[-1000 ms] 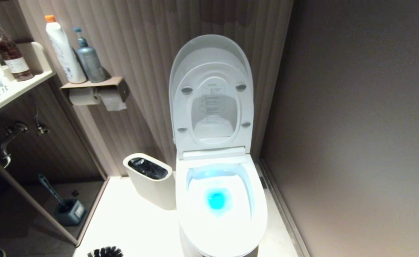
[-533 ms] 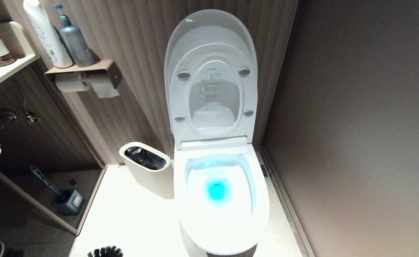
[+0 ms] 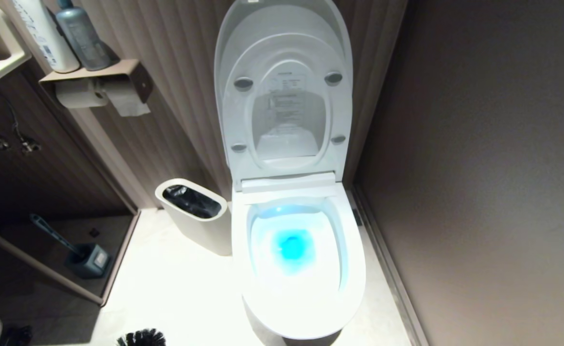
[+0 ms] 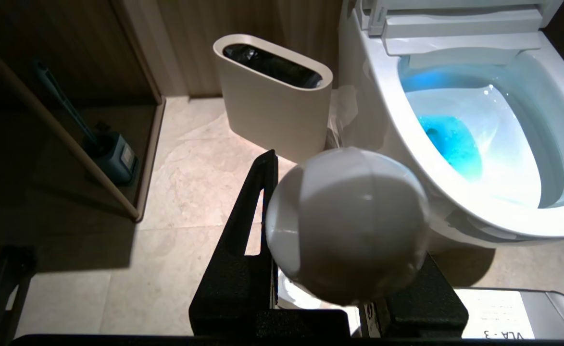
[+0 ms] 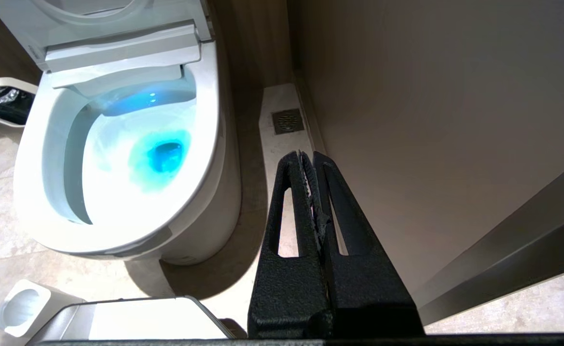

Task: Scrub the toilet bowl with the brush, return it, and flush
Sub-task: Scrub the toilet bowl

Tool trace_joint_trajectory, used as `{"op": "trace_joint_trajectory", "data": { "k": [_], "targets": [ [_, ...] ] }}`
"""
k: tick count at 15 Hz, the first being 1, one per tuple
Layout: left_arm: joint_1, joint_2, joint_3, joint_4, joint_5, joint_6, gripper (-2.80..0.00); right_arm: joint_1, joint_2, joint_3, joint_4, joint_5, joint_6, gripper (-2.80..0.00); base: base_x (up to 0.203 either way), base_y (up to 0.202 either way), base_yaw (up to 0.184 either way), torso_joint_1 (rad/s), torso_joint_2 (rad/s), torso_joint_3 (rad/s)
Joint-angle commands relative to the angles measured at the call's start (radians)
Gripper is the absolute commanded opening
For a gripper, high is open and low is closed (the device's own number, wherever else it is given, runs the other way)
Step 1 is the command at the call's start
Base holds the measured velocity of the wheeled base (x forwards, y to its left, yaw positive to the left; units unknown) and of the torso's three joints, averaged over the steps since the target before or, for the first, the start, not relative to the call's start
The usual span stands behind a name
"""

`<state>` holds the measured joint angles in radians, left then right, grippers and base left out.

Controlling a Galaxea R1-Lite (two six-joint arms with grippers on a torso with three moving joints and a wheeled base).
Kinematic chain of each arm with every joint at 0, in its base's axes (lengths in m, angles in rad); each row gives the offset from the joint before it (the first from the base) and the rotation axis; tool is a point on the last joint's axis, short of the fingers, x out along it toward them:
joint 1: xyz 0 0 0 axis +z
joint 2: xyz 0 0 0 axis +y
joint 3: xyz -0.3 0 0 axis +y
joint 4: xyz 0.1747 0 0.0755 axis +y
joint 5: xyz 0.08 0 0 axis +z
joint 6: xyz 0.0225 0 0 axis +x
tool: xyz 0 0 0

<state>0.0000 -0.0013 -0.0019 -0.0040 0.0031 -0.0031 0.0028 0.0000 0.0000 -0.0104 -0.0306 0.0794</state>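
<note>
Brush: black bristles only, cut off at near edge of head view, left of bowl. Left tool grips its white rounded handle end; shaft hidden. Bowl centre, seat and lid up, blue water inside. Bin left of bowl, touching or just apart unclear, black liner. Right tool closed, empty, right of bowl. White holder on near floor, seemingly empty.

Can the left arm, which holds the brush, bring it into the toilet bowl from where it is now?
Probably yes. The left gripper is shut on the brush, beside the toilet bowl. Seat and lid stand raised, and nothing shows between brush and bowl.
</note>
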Motion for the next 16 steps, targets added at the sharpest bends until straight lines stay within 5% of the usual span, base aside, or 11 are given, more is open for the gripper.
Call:
{"op": "trace_joint_trajectory", "data": {
  "k": [1,9,11,16],
  "targets": [
    [0.0,0.001,0.002,-0.001,0.0,0.0,-2.8,0.0,0.0,0.0,0.0,0.0,0.0,-2.8,0.0,0.0,0.0,0.0,0.0,0.0],
    [0.0,0.001,-0.008,-0.014,-0.004,0.024,-2.8,0.0,0.0,0.0,0.0,0.0,0.0,-2.8,0.0,0.0,0.0,0.0,0.0,0.0],
    [0.001,0.019,-0.103,-0.01,-0.062,0.023,-2.8,0.0,0.0,0.0,0.0,0.0,0.0,-2.8,0.0,0.0,0.0,0.0,0.0,0.0],
    [-0.004,0.44,-0.307,-0.052,-0.183,-0.026,-2.8,0.0,0.0,0.0,0.0,0.0,0.0,-2.8,0.0,0.0,0.0,0.0,0.0,0.0]
  ]
}}
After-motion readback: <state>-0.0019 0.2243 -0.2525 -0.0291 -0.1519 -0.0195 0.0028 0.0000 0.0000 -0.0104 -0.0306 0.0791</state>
